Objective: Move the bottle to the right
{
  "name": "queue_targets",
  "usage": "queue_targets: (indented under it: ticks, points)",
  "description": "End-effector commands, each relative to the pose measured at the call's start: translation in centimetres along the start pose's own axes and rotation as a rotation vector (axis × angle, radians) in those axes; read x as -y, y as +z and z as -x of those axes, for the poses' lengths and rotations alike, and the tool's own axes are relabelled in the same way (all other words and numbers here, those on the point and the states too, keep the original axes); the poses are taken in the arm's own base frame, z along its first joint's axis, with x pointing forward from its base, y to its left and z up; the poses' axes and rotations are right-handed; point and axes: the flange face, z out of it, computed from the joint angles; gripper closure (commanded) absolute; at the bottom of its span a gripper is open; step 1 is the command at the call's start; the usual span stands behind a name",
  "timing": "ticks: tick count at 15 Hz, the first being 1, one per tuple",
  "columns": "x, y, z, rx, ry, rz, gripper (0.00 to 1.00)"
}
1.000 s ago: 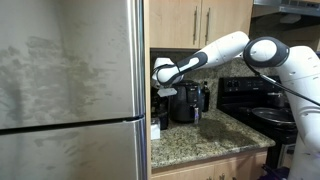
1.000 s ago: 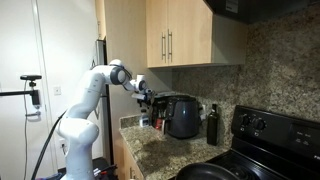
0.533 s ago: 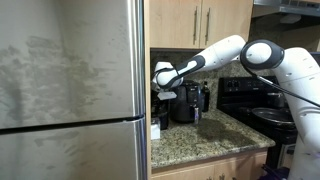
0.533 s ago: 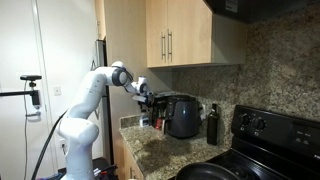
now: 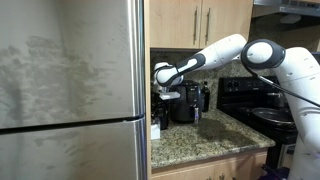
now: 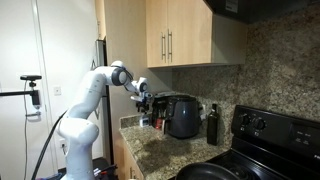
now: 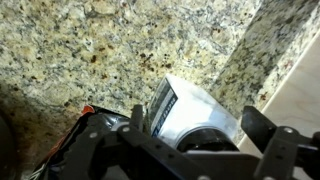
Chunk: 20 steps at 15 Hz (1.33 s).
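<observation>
Aiming at the small white bottle (image 7: 190, 112) with the printed label, sitting in the corner of the granite worktop (image 7: 100, 50), close to a pale side panel (image 7: 300, 95) and just beside something red-edged (image 7: 88, 112), too blurred for naming; not showing clearly whether standing upright or leaning. Hovering the tool (image 7: 195, 135) right above it, jaws spread wide and gripping nothing, one finger showing at each side of the bottle in the wrist view, neither touching. Probably being at the approach, with the grasp not yet made. Needing to be lowering slowly and straight, keeping the bottle centred between the fingers, since working in a crowded corner with little room: risking a knock on the red-edged neighbour with one finger, or a scrape on the panel with the other. Closing only when reaching well below the top, on the body, and gently, the bottle looking light and easy to tip. Then lifting only a little and carrying to the right, watching in an exterior view the dark appliance (image 6: 182, 115) standing near, and the tall dark bottle (image 6: 211, 125) farther along beside the stove (image 6: 265, 128). Setting down on bare granite before letting go
</observation>
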Motion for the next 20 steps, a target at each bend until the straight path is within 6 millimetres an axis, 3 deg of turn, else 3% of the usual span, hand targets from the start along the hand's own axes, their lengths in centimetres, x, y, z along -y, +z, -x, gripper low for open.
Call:
queue_targets:
  ticks: [1, 6, 10, 11, 13, 16, 17, 20]
  points:
    - [0.2, -0.1, -0.4, -0.02, -0.016, -0.011, 0.0]
    - [0.7, -0.3, -1.6, -0.139, -0.053, -0.038, 0.0]
    - [0.8, -0.7, -1.4, -0.126, -0.034, -0.032, 0.0]
    - [0.7, -0.6, -1.4, -0.118, -0.039, -0.032, 0.25]
    - [0.8, -0.6, -1.3, -0.107, -0.034, -0.035, 0.33]
    - [0.8, -0.5, -1.2, -0.1, -0.042, -0.04, 0.56]
    - [0.8, -0.6, -1.2, -0.097, -0.041, -0.038, 0.61]
    - [0.7, -0.6, -1.0, -0.072, -0.027, -0.025, 0.62]
